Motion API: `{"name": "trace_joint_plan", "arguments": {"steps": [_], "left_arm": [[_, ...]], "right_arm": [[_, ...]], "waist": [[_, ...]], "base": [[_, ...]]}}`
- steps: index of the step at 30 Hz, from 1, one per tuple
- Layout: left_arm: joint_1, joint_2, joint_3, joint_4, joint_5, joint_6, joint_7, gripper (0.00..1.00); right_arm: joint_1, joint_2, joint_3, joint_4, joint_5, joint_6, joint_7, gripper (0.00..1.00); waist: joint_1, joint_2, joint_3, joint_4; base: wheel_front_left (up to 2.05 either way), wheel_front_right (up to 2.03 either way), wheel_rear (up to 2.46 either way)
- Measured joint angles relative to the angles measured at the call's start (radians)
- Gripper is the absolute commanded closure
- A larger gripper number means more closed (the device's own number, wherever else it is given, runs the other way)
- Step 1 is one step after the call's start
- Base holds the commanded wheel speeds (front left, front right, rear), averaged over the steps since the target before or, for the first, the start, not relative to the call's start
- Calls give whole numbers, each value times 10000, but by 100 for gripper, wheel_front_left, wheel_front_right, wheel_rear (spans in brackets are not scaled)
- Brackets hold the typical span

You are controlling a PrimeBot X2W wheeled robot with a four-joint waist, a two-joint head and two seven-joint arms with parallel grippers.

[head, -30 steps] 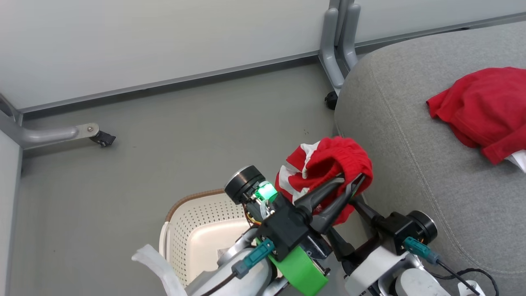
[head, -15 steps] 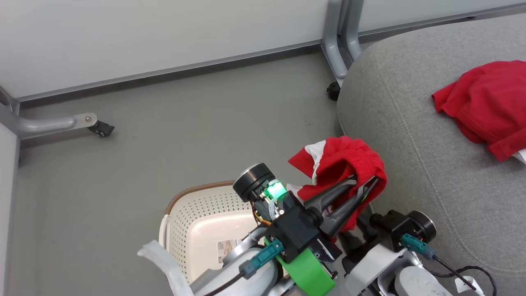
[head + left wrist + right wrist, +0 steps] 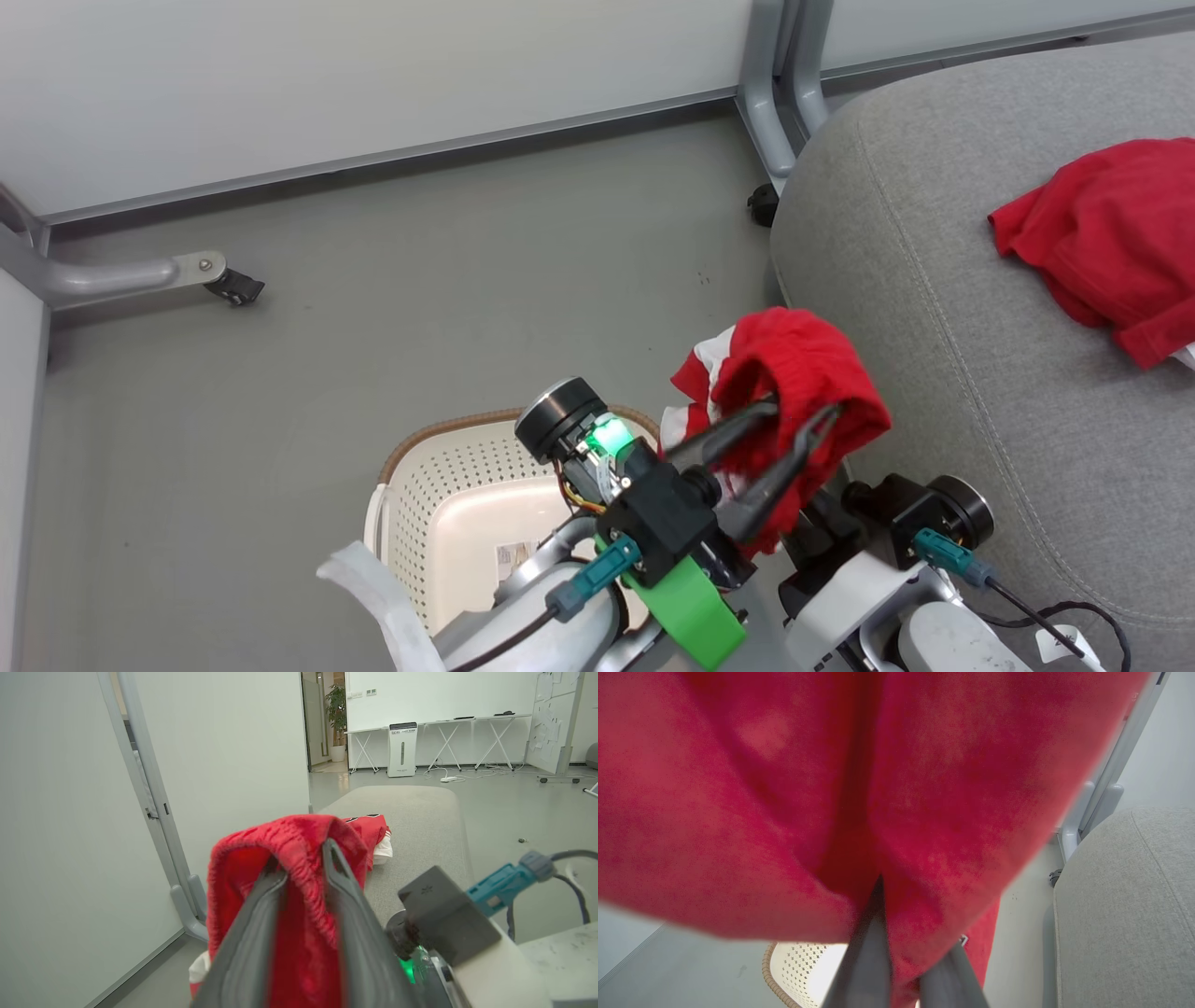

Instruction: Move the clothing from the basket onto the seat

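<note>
One red garment (image 3: 794, 359) with white trim hangs bunched over my left gripper (image 3: 805, 409), above the floor between the basket (image 3: 439, 485) and the seat (image 3: 934, 355). In the left wrist view my left gripper (image 3: 301, 858) is opening at its ribbed red edge (image 3: 280, 835). My right gripper (image 3: 906, 933) reaches up from below and pinches the same cloth (image 3: 831, 788), its tips buried in red. The second red garment (image 3: 1111, 233) lies crumpled on the seat at the right. Nothing but a paper label (image 3: 512, 558) lies in the cream basket.
Grey partition legs (image 3: 775, 112) with a black caster (image 3: 761, 203) stand at the seat's far corner. Another leg and caster (image 3: 229, 285) sit at the left, along the white wall panels. Grey floor spreads between them.
The held garment has shifted a little right, toward the seat's edge, with both arms following. Its white striped part shows less. The head view has shifted slightly.
</note>
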Motion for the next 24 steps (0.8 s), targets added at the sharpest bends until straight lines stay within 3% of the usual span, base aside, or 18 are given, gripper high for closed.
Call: {"name": "trace_joint_plan", "arguments": {"steps": [24], "left_arm": [[17, 341, -127, 529, 31, 362, -42, 0]], "right_arm": [[339, 253, -817, -629, 510, 0, 0, 100]], "waist": [[0, 0, -148, 28]], "base": [[0, 0, 0]]}}
